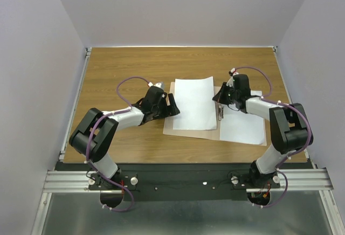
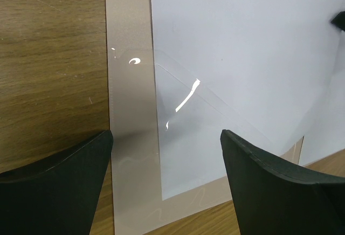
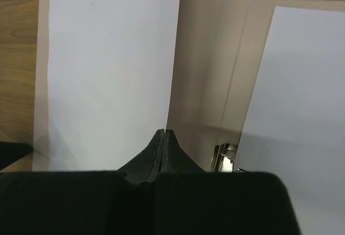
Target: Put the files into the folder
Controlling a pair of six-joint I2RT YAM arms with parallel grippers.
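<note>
Jaws of the left gripper (image 2: 167, 133) are held wide above the folder (image 2: 128, 84) border; the right gripper (image 3: 163, 133) is closed at the edge of one file (image 3: 113, 68) (grip unconfirmed).

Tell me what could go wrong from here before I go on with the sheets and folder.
1. The right gripper appears to pinch the left sheet by one edge only; pulling may bend or skew it.
2. That sheet pokes past the far edge of the folder, so closing could crease it.
3. The metal clip sits close beside the gripper and might snag paper.
</note>
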